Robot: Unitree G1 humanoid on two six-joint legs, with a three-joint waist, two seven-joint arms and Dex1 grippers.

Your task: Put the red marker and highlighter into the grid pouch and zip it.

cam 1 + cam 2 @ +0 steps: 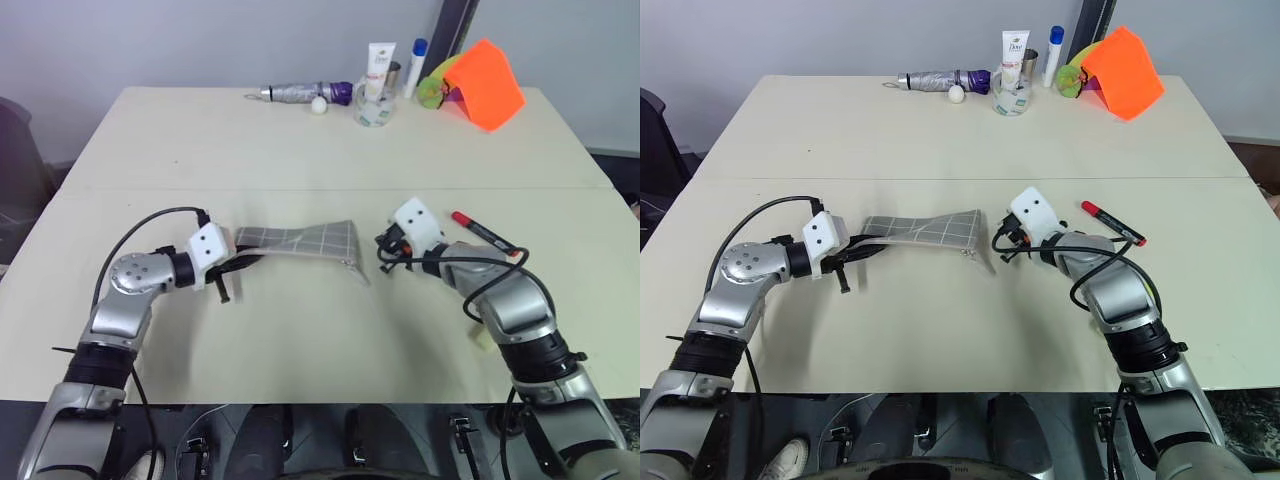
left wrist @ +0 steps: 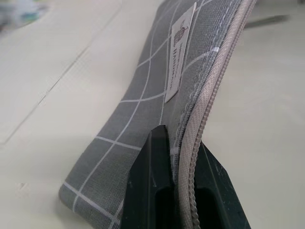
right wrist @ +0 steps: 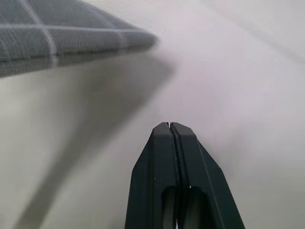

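The left gripper is clenched on the zipper edge of the grid pouch, pinching the fabric at the pouch's left end; the pouch is lifted there and sags toward the table along its length, its long axis running left to right across the space between the two arms. The right gripper is clenched on nothing, its two fingers pressed flat together, and it sits just off the pouch's free right end, pointing inward toward it. The red marker lies flat on the table behind and to the outer side of the right gripper, its red cap toward the middle of the table and its barrel slanting away to the right and nearer edge. It is near the right arm and well apart from the left. Judgement: the right arm is the one placed to fetch it, and must open and turn outward, away from the pouch, to do so. The marker is not yet in the pouch. The highlighter cannot be made out with certainty. Clutter at the far edge of the table, including an orange folder, plays no part.
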